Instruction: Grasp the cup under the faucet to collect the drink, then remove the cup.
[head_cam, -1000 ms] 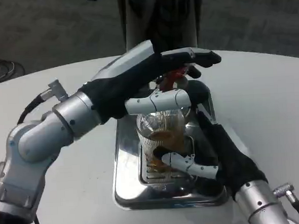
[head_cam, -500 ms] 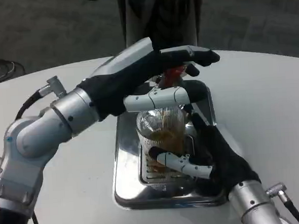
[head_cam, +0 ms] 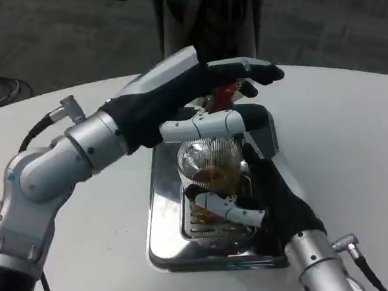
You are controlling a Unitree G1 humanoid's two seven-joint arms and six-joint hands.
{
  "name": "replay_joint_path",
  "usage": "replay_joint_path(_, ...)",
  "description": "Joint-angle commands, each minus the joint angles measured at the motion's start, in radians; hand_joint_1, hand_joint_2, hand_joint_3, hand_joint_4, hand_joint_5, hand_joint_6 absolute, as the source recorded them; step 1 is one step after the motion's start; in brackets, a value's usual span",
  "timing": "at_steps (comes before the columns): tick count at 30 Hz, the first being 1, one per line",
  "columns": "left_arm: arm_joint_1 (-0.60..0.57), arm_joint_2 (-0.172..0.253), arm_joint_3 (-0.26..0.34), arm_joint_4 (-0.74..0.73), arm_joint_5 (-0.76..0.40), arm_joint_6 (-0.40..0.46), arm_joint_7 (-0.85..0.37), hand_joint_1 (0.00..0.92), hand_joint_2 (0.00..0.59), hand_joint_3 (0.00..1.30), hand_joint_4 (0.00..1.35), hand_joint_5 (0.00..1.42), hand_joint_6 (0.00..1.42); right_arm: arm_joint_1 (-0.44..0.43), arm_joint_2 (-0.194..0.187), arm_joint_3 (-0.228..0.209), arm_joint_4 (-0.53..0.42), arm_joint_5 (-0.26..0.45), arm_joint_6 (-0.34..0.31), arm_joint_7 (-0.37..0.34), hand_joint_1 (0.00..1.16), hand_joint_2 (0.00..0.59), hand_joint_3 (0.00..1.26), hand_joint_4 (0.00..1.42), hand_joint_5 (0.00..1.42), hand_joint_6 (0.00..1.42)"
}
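Note:
A clear ribbed cup (head_cam: 210,174) with brown drink in its lower part stands on the grate of a shiny steel drip tray (head_cam: 165,234), below the red faucet lever (head_cam: 225,95) of a dark dispenser (head_cam: 206,19). My right hand (head_cam: 266,197) reaches round the cup from the right and front, fingers open round its lower half. My left hand (head_cam: 184,100) reaches in from the left above the cup. Its upper fingers lie over the red lever and a lower finger stretches just above the cup's rim. The spout itself is hidden behind the left hand.
The tray sits on a round white table (head_cam: 338,130) whose far edge curves behind the dispenser. Dark carpet (head_cam: 62,35) lies beyond. A cable (head_cam: 39,138) hangs off my left forearm, and another connector shows at my right wrist (head_cam: 342,244).
My right forearm has shifted left and its hand has moved further round the cup. The left arm has edged slightly left, hand staying on the lever. The cup stands where it was.

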Motion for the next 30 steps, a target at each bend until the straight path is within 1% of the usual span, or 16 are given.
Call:
replay_joint_path(1,-0.010,0.016,-0.001,0.019,0.012,-0.001,-0.015,0.000,0.097,0.26,0.21,0.27,0.32,-0.014,0.022,0.004,0.026,-0.011,-0.005,-0.034,0.69,0.183,0.00,0.00,0.00,0.00)
replay_joint_path(12,-0.025,0.022,-0.001,0.043,0.017,-0.012,-0.018,0.000,0.098,0.26,0.21,0.28,0.32,-0.048,0.054,0.013,0.101,-0.013,-0.019,-0.080,0.69,0.189,0.00,0.01,0.03,0.00)
replay_joint_path(16,-0.027,0.026,0.001,0.047,0.018,-0.013,-0.018,0.000,0.100,0.26,0.21,0.28,0.32,-0.049,0.061,0.023,0.108,-0.021,-0.035,-0.097,0.68,0.191,0.00,0.04,0.05,0.00)
replay_joint_path(20,-0.023,0.032,0.004,0.044,0.016,-0.012,-0.018,0.000,0.101,0.26,0.21,0.28,0.32,-0.046,0.078,0.033,0.107,-0.037,-0.027,-0.128,0.68,0.191,0.00,0.07,0.07,0.00)
replay_joint_path(23,-0.018,0.038,0.007,0.039,0.015,-0.011,-0.019,0.000,0.102,0.26,0.21,0.28,0.32,-0.047,0.092,0.041,0.110,-0.042,-0.027,-0.140,0.68,0.199,0.04,0.11,0.11,0.00)
replay_joint_path(26,-0.012,0.044,0.010,0.031,0.013,-0.009,-0.019,0.000,0.102,0.26,0.21,0.28,0.32,-0.047,0.114,0.054,0.116,-0.058,-0.029,-0.178,0.69,0.204,0.07,0.14,0.15,0.00)
replay_joint_path(30,-0.005,0.052,0.013,0.024,0.010,-0.007,-0.021,0.000,0.102,0.26,0.21,0.28,0.32,-0.051,0.143,0.063,0.144,-0.065,-0.043,-0.223,0.69,0.204,0.14,0.20,0.20,0.04)
